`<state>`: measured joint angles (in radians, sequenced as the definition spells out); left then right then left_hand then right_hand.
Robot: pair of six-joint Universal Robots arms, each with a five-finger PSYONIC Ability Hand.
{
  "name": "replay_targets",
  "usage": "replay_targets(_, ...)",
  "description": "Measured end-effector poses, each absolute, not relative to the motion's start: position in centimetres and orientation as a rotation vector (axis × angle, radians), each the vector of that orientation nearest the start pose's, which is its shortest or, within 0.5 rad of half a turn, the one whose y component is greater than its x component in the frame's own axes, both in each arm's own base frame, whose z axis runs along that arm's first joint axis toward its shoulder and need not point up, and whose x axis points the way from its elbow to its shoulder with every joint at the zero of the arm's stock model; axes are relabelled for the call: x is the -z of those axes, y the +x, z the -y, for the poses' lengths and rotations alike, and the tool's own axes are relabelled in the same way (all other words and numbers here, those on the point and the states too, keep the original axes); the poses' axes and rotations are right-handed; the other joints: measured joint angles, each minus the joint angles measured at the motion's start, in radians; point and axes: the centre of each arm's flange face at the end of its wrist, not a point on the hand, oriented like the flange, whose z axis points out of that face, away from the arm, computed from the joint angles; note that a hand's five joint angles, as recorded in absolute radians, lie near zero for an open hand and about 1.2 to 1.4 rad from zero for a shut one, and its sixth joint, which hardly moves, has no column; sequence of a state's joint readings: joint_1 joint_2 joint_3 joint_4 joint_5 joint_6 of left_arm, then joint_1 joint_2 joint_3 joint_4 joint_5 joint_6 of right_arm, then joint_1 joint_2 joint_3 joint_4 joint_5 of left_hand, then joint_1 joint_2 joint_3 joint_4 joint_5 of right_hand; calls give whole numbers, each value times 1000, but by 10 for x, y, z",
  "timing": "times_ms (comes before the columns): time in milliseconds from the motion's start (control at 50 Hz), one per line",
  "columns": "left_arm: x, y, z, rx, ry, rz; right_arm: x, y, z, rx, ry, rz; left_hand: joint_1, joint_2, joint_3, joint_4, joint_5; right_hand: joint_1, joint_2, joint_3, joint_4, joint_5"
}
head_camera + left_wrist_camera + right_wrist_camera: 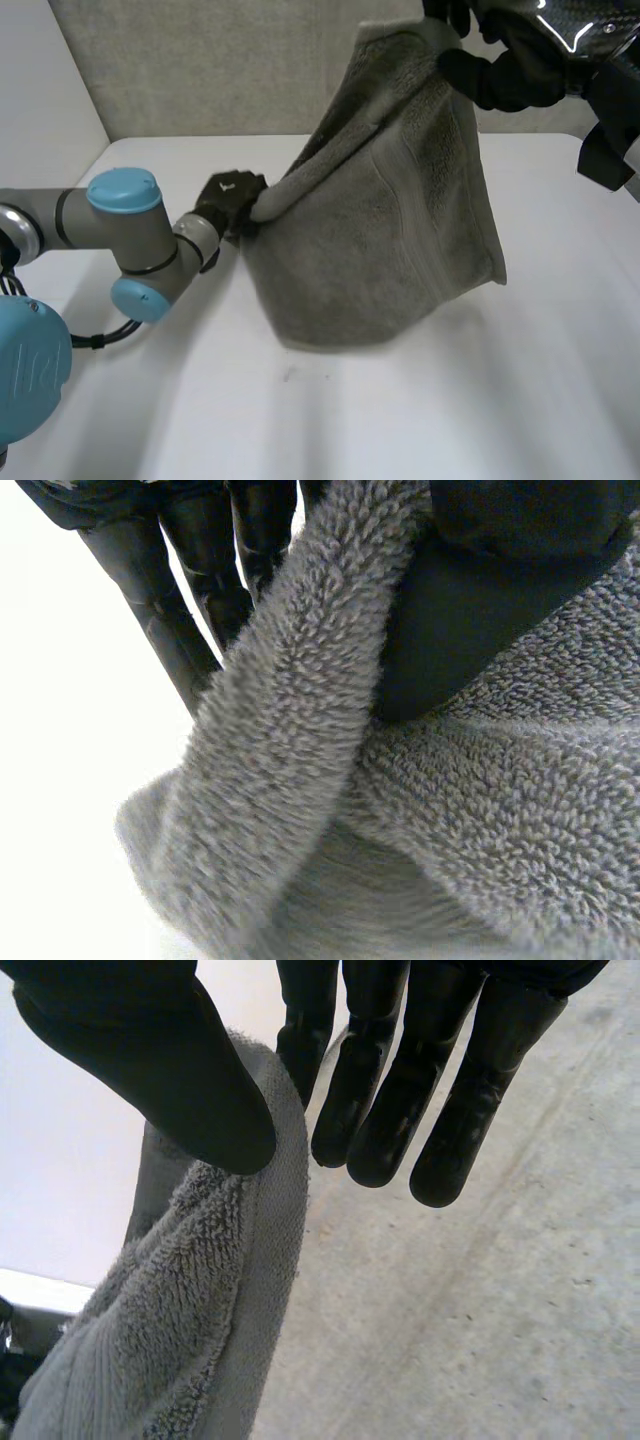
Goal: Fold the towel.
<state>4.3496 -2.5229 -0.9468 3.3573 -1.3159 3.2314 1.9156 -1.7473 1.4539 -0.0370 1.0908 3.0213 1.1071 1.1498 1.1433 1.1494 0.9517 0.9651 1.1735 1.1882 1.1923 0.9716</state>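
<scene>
- Right hand (pixel 505 65): the head view's edge cuts off its palm and wrist. The hand covers the towel (pixel 390 220) corner pinched under its thumb.
- Left hand (pixel 232 198): the fingertips are hidden behind the rolled towel edge it grips. In the left wrist view the fingers (pixel 190 620) run behind that roll, tips covered.
- Towel between the two hands: the inner cloth layers are hidden.
- Towel below the left hand: contact between its lowest edge and the worktop (pixel 450 400) cannot be determined.
</scene>
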Motion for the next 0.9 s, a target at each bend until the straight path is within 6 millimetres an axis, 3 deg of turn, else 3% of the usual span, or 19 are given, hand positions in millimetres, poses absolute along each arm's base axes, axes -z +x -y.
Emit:
replay_targets(80, -162, -315, 413, 2479, 762, -2291, -399, 250, 217, 2169, -854, -1406, 22, 39, 41, 41, 38, 0, 0, 0, 0, 0)
replay_targets(100, -186, -315, 421, 2578, 693, -2169, -400, 249, 230, 2194, -843, -1403, 33, 54, 56, 55, 49, 0, 0, 0, 3, 0)
replay_targets(120, -186, -315, 421, 2578, 693, -2169, -400, 249, 230, 2194, -843, -1403, 33, 54, 56, 55, 49, 0, 0, 0, 3, 0)
replay_targets(160, -242, -312, 432, 2762, 549, -1918, -404, 249, 258, 2263, -815, -1364, 35, 60, 63, 62, 54, 0, 9, 0, 4, 0)
replay_targets(220, -279, -308, 435, 2861, 462, -1763, -411, 250, 273, 2325, -789, -1305, 35, 63, 66, 64, 56, 0, 9, 0, 4, 0)
replay_targets(240, -318, -304, 433, 2947, 378, -1612, -419, 252, 287, 2390, -761, -1227, 35, 64, 67, 65, 59, 0, 9, 0, 4, 0)
replay_targets(300, -369, -297, 423, 3044, 281, -1427, -432, 255, 305, 2481, -710, -1090, 37, 65, 68, 66, 61, 0, 9, 0, 4, 0)
replay_targets(360, -393, -294, 410, 3068, 250, -1379, -438, 256, 313, 2519, -680, -1008, 41, 65, 68, 67, 62, 0, 9, 0, 4, 0)
replay_targets(420, -397, -293, 399, 3049, 258, -1423, -439, 257, 322, 2533, -646, -930, 41, 66, 69, 67, 62, 0, 9, 0, 4, 0)
replay_targets(480, -391, -292, 392, 3010, 280, -1495, -435, 257, 326, 2514, -638, -926, 41, 66, 69, 67, 63, 0, 9, 0, 4, 0)
replay_targets(540, -326, -289, 370, 2739, 410, -1862, -394, 256, 341, 2358, -657, -1060, 41, 66, 69, 68, 65, 0, 9, 0, 4, 0)
replay_targets(580, -326, -289, 370, 2739, 410, -1862, -394, 256, 341, 2358, -657, -1060, 41, 66, 69, 68, 65, 0, 9, 0, 4, 0)
replay_targets(600, -283, -288, 354, 2561, 498, -2038, -360, 256, 348, 2234, -682, -1189, 41, 66, 70, 68, 65, 0, 9, 0, 4, 0)
replay_targets(640, -257, -289, 341, 2460, 565, -2125, -339, 256, 350, 2157, -694, -1271, 41, 66, 70, 68, 65, 0, 9, 0, 4, 0)
replay_targets(660, -230, -294, 324, 2352, 649, -2209, -313, 256, 351, 2065, -702, -1373, 41, 66, 70, 68, 65, 0, 9, 0, 4, 0)
replay_targets(740, -190, -302, 295, 2193, 784, -2313, -281, 255, 351, 1952, -709, -1505, 41, 67, 70, 68, 65, 0, 9, 0, 4, 0)
replay_targets(760, -161, -307, 271, 2070, 884, -2379, -248, 252, 348, 1841, -726, -1649, 41, 67, 70, 68, 65, 0, 9, 0, 4, 0)
replay_targets(800, -137, -312, 247, 1958, 969, -2426, -222, 248, 343, 1755, -761, -1775, 41, 34, 42, 34, 59, 0, 9, 0, 4, 0)
replay_targets(900, -115, -317, 213, 1810, 1059, -2465, -196, 236, 333, 1681, -869, -1953, -152, -182, -168, -175, -152, 0, 9, 0, 4, 0)
